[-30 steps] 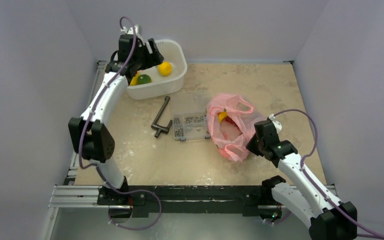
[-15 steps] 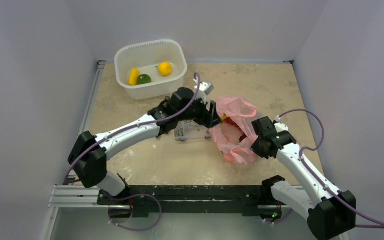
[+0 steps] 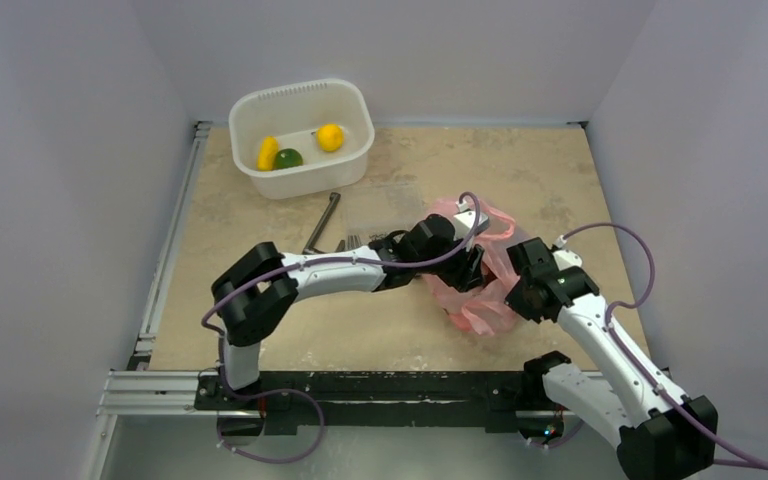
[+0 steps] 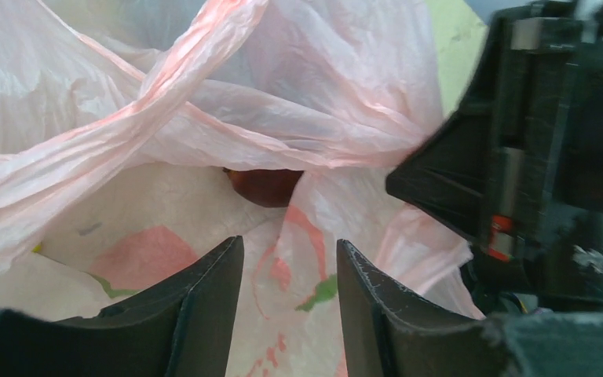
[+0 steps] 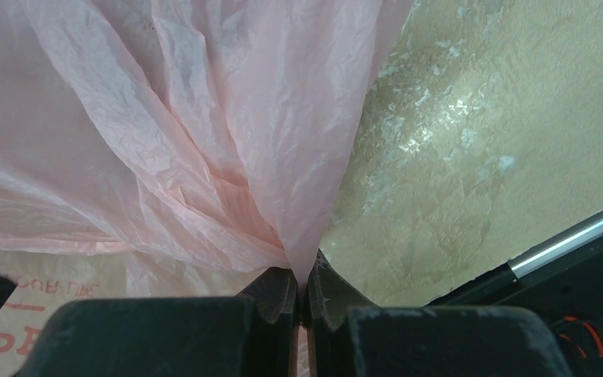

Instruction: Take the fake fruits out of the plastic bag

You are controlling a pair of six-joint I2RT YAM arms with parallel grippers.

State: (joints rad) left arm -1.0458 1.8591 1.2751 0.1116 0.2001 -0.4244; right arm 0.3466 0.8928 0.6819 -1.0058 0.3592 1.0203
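The pink plastic bag (image 3: 480,308) lies crumpled on the right half of the worktop (image 3: 380,335), with its handles crossing over the open mouth. Inside it, a dark red fruit (image 4: 265,185) shows under the twisted handles, partly covered by film. The left tool (image 4: 289,306) is at the bag's mouth and points toward that fruit. Its jaws stand partly apart and grip nothing. The right tool (image 5: 302,292) is at the bag's near right edge, with its jaws pressed together on a gathered fold of the pink film. Well apart, at the far left of the worktop, a white tub (image 3: 300,90) holds a yellow banana (image 3: 267,153), a green lime (image 3: 288,158) just beside it, and a round yellow fruit (image 3: 330,137) further right. Between the tub and the bag lies a bent dark metal key (image 3: 326,218), its lower end hidden by the left arm (image 3: 330,270).
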